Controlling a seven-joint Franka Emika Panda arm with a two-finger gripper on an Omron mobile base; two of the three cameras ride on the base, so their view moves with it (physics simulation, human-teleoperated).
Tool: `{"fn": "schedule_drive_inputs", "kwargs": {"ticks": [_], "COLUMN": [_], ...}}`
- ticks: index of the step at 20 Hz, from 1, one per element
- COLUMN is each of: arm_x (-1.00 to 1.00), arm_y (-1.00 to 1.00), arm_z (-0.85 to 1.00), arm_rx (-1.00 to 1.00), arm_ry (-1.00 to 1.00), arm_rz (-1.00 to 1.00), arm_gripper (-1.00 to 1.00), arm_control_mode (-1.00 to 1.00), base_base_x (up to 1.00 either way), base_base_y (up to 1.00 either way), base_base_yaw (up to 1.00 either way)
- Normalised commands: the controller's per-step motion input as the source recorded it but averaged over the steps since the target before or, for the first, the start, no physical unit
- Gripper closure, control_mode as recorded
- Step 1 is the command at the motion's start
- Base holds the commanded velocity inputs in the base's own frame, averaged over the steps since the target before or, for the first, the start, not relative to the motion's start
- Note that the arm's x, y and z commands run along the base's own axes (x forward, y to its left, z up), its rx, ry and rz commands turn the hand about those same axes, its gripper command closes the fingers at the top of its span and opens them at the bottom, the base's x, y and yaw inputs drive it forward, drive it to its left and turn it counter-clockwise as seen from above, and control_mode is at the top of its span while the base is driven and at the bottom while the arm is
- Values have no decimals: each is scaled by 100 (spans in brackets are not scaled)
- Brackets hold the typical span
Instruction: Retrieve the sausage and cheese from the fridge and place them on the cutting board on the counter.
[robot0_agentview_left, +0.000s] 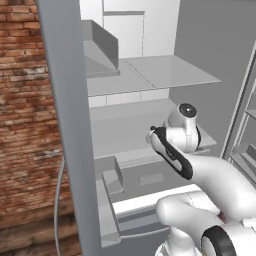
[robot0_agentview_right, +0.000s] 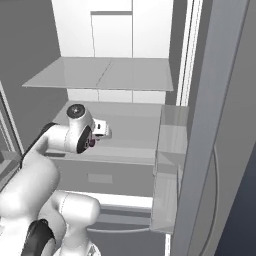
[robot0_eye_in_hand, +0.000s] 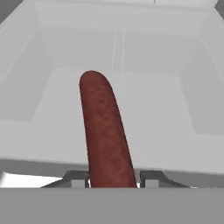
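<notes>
Sausage (robot0_eye_in_hand: 106, 131) clamped between gripper (robot0_eye_in_hand: 114, 179) tips, inside open white-walled fridge (robot0_agentview_left: 150, 75), grey shelves

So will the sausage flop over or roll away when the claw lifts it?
The sausage sticks out straight past the claw with only a slight curve, so it is probably fairly stiff. Its round, smooth body could roll if set down loose. The fingers sit at one end, so it may pivot or slip a little.

Fridge (robot0_agentview_left: 150, 75) doors stand wide; shelf (robot0_agentview_right: 130, 120) beyond sausage (robot0_eye_in_hand: 105, 131) lies bare
</notes>
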Motion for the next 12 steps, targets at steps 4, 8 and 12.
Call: {"fn": "schedule_drive_inputs", "kwargs": {"ticks": [4, 8, 12], "arm_x": [-97, -91, -61], "arm_y": [-16, -10, -1], "arm_z": [100, 77, 52], "arm_rx": [0, -2, -3], "arm_ry": [14, 6, 0], "arm_rz": [0, 0, 0], "arm_gripper": [100, 100, 100], "arm_control_mode": [-100, -100, -100], "base_base_x": [0, 0, 0], "base_base_y": [0, 0, 0], "base_base_yaw": [0, 0, 0]}}
